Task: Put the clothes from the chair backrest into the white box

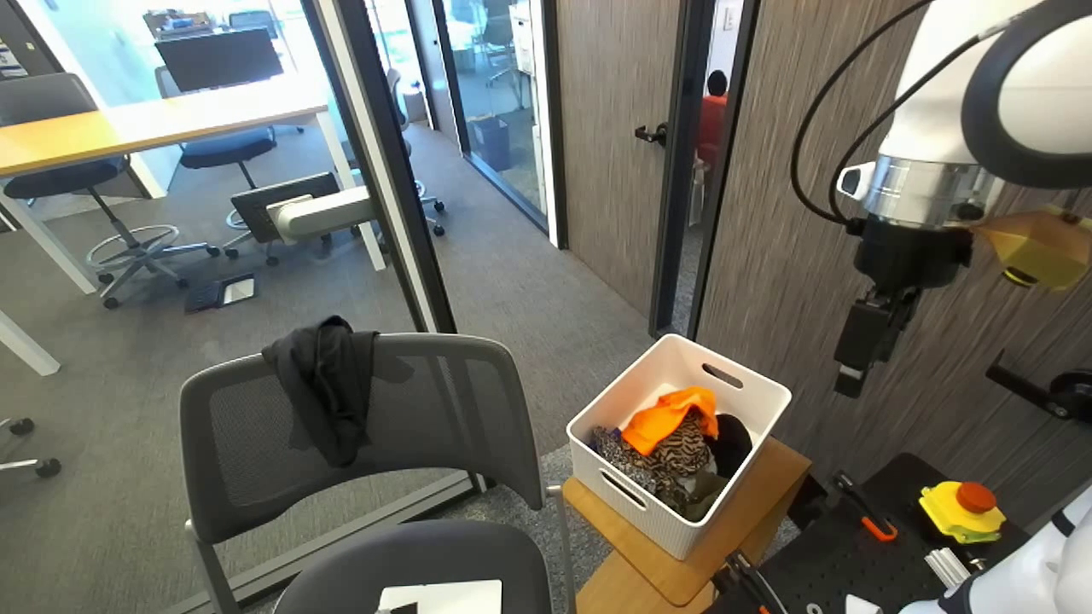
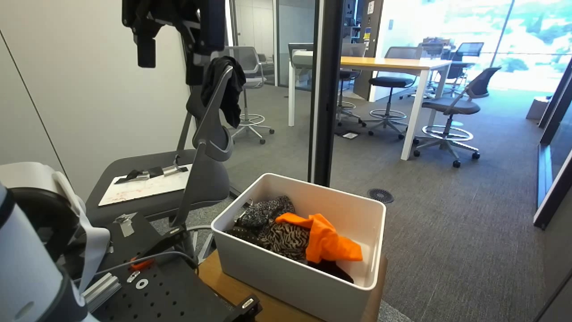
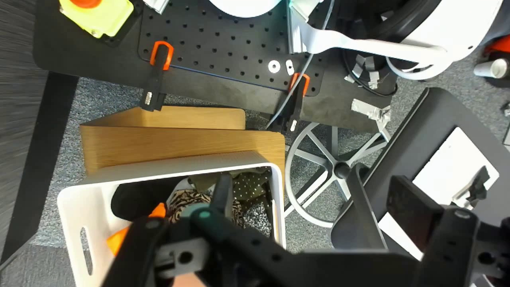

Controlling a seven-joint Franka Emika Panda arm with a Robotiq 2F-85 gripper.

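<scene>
A black garment (image 1: 328, 384) hangs over the dark grey chair backrest (image 1: 452, 426); in an exterior view it shows on the backrest's top (image 2: 230, 96). The white box (image 1: 631, 512) holds an orange garment (image 1: 670, 419), a brown-and-tan patterned garment (image 2: 286, 237) and other dark and speckled clothes. The box also shows in the wrist view (image 3: 67, 207). My gripper (image 1: 849, 379) is above and to one side of the box in that exterior view. Its fingers are wide apart in an exterior view (image 2: 170, 71) and in the wrist view (image 3: 318, 199), with nothing between them. The black garment is out of the wrist view.
The box stands on a wooden stand (image 1: 768, 486) beside the chair. A black perforated table (image 2: 156, 304) with clamps and a yellow-red stop button (image 1: 964, 507) is close by. A white board (image 2: 147, 185) lies on the seat. A dark post (image 2: 326, 112) rises behind the box.
</scene>
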